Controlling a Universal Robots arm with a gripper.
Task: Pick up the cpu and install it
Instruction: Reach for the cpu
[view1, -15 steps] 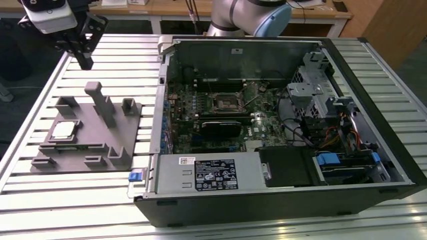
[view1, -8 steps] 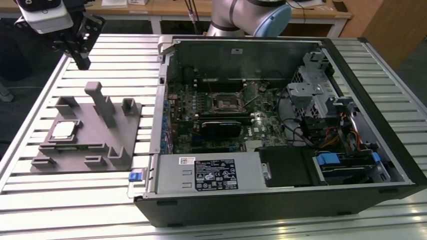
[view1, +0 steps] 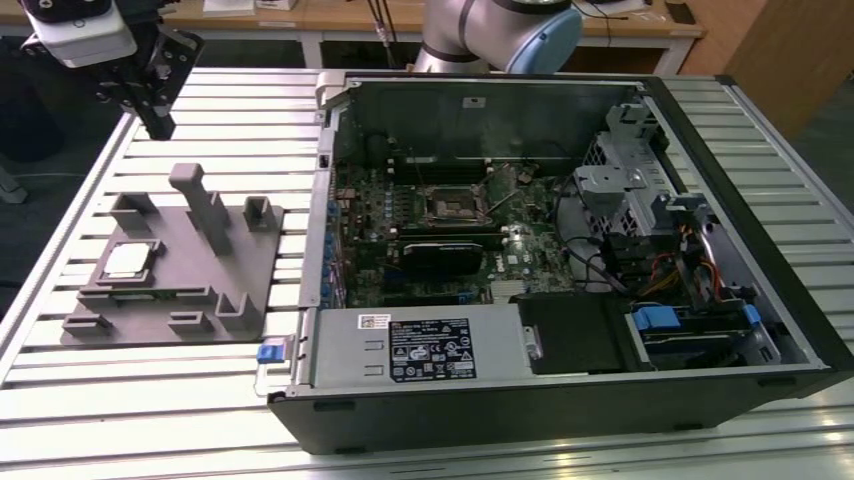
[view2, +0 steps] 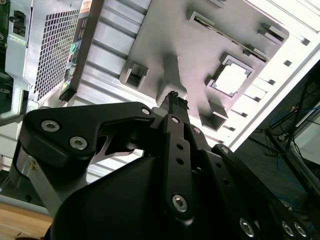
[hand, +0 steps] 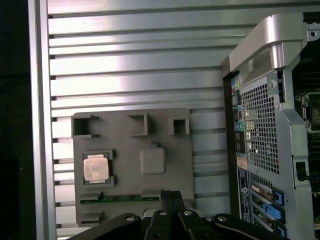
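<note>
The cpu (view1: 127, 262) is a small silvery square chip lying in a recess of the grey fixture plate (view1: 200, 285) on the slatted table, at the exterior view's left. The chip also shows in the first wrist view (hand: 95, 167) and the second wrist view (view2: 231, 79). My gripper (view1: 158, 128) hangs high above the fixture near its tall post, well away from the chip. Its black fingers (view2: 173, 102) are pressed together with nothing between them, as the first wrist view also shows (hand: 171, 196). The black motherboard socket (view1: 447, 205) sits inside the open computer case (view1: 747, 300).
Grey posts (view1: 200, 200) and blocks rise from the fixture around the chip. The case's metal rear wall (hand: 260, 125) stands beside the fixture. The robot arm's base (view1: 514, 35) is behind the case. Slatted aluminium table (view1: 134, 400) surrounds everything.
</note>
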